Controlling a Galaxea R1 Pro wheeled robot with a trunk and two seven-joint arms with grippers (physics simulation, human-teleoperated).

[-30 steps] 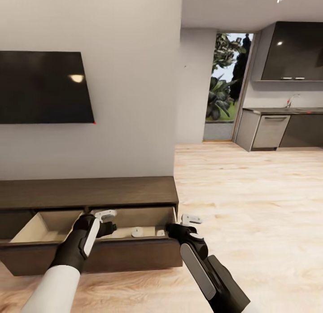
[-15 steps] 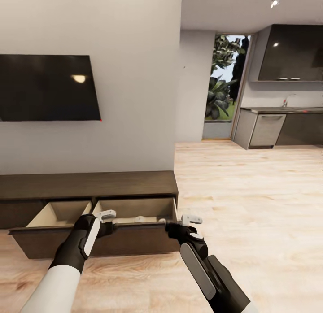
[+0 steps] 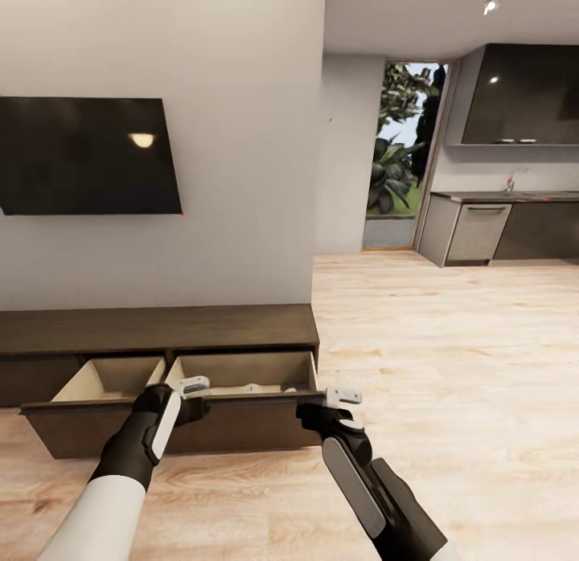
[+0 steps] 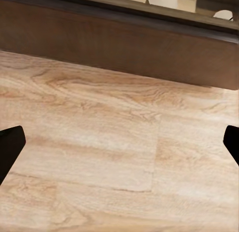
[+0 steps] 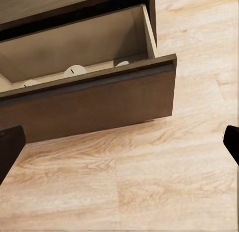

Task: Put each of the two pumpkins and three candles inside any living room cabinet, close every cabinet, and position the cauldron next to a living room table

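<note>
Just ahead at twelve o'clock, the long dark-brown wooden cabinet's (image 3: pixel 161 328) pulled-out drawer front (image 3: pixel 173 424) ran crosswise before the released, empty left gripper (image 3: pixel 191 386) and the likewise released right gripper (image 3: pixel 342 397), the left one nearer its middle.

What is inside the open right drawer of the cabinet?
Pale candles stand inside the drawer near its front panel. Three tops show; the front panel hides their lower parts and the floor beside them.

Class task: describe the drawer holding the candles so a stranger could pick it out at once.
Find the long dark-brown cabinet under the wall television. Two drawers stand open; take the right-hand drawer, nearest the cabinet's end. Unlike its neighbour, pale candles lie inside.
</note>
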